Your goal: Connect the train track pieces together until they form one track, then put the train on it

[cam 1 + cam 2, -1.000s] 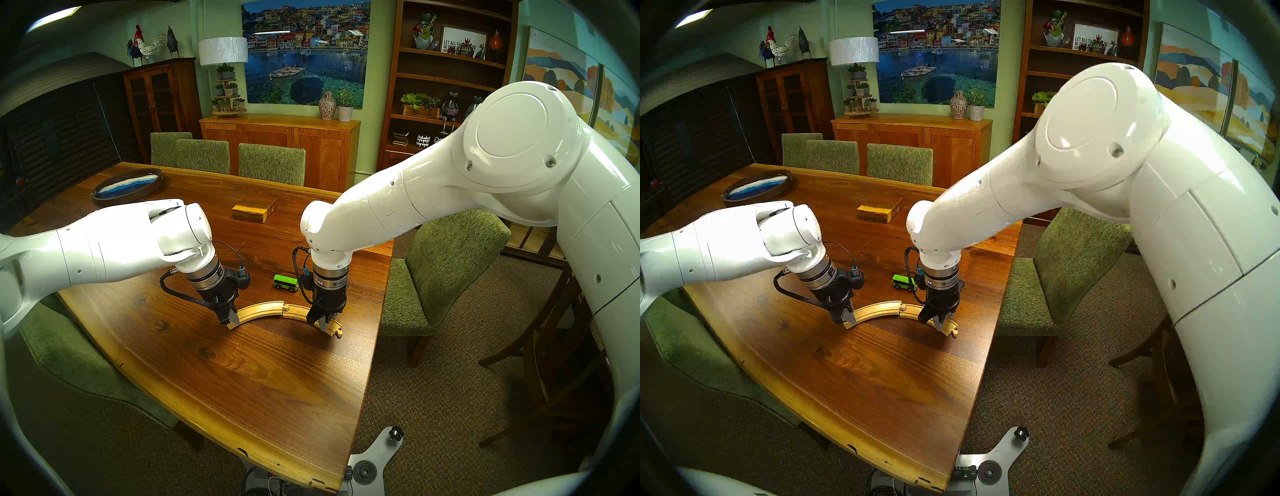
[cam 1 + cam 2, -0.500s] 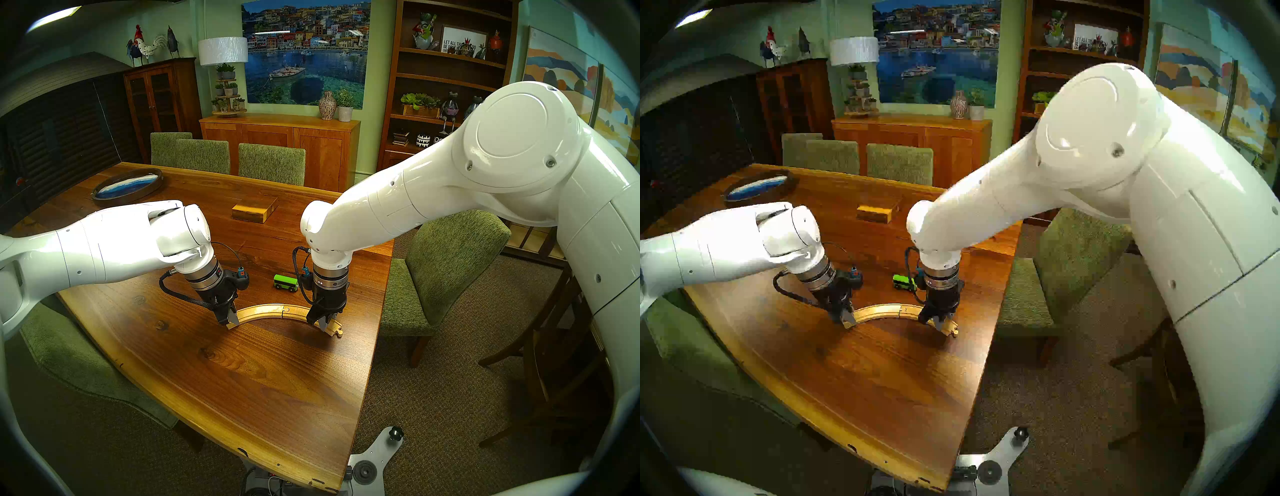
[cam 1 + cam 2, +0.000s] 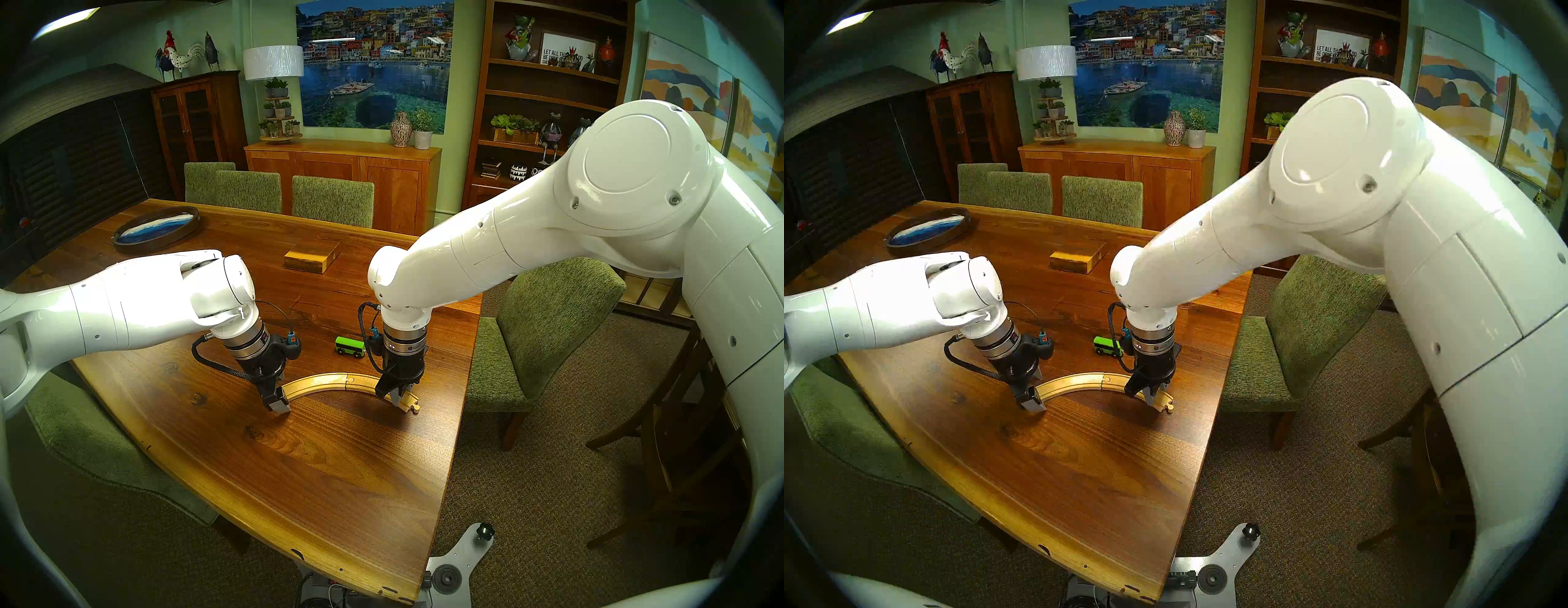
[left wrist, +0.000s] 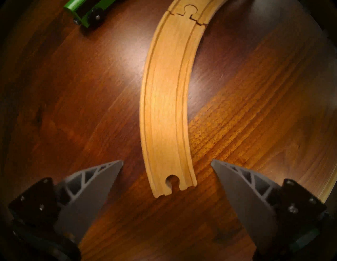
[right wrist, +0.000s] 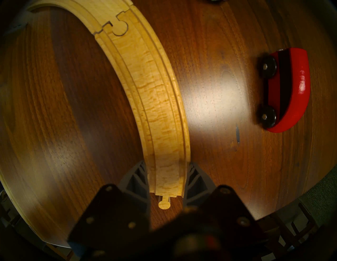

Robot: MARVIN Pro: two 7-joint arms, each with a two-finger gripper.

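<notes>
Two pale-wood train track pieces lie joined as one track [image 3: 335, 379] on the table, peg seated in socket at the seam [image 4: 189, 11]. My left gripper [image 4: 166, 161] is open, its fingers standing apart on either side of the left piece's socket end [image 4: 171, 182] without touching it. My right gripper [image 5: 166, 171] is shut on the right piece [image 5: 155, 102] near its free peg end. The train's green carriage [image 3: 350, 346] sits behind the track. Its red engine [image 5: 290, 89] rests behind the right piece and is hidden in the head views.
A rectangular wooden block [image 3: 312, 257] lies mid-table and an oval tray [image 3: 156, 229] at the far left. The table's right edge [image 3: 464, 382] runs close to my right gripper, with a green chair [image 3: 543, 331] beyond it.
The left piece was pushed flush into the right one, closing the seam. Then my left gripper opened, let go of its piece and drew back slightly. The right gripper has not moved.
</notes>
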